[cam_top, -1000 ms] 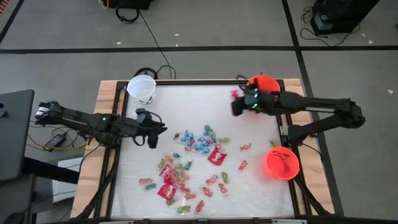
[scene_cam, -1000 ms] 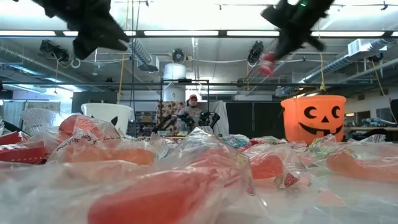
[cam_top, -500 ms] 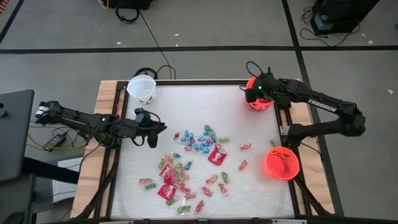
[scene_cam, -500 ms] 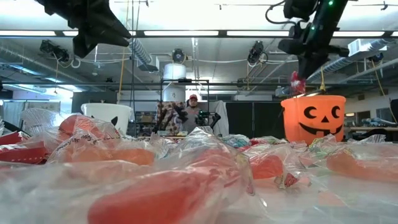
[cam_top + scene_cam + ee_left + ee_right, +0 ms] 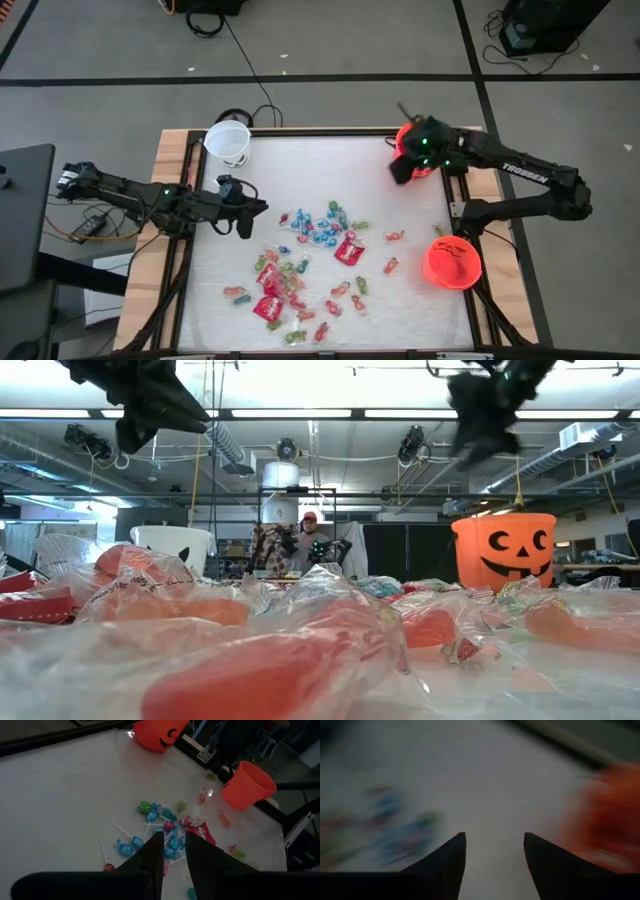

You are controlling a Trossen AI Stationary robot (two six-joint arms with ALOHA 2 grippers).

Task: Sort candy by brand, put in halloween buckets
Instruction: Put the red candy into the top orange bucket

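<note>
Your right gripper (image 5: 404, 168) hangs spread, looks empty, beside the far-right corner bucket (image 5: 424, 134); left gripper (image 5: 247, 212) nearly pressed together.

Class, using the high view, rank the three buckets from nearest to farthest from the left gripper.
From the left gripper:
1. White bucket, at the table's far left corner.
2. Orange bucket at the far right corner, under the right gripper.
3. Orange bucket at the right edge.

Dark arms (image 5: 130, 192), white TROSSEN lettering (image 5: 524, 173)
</note>
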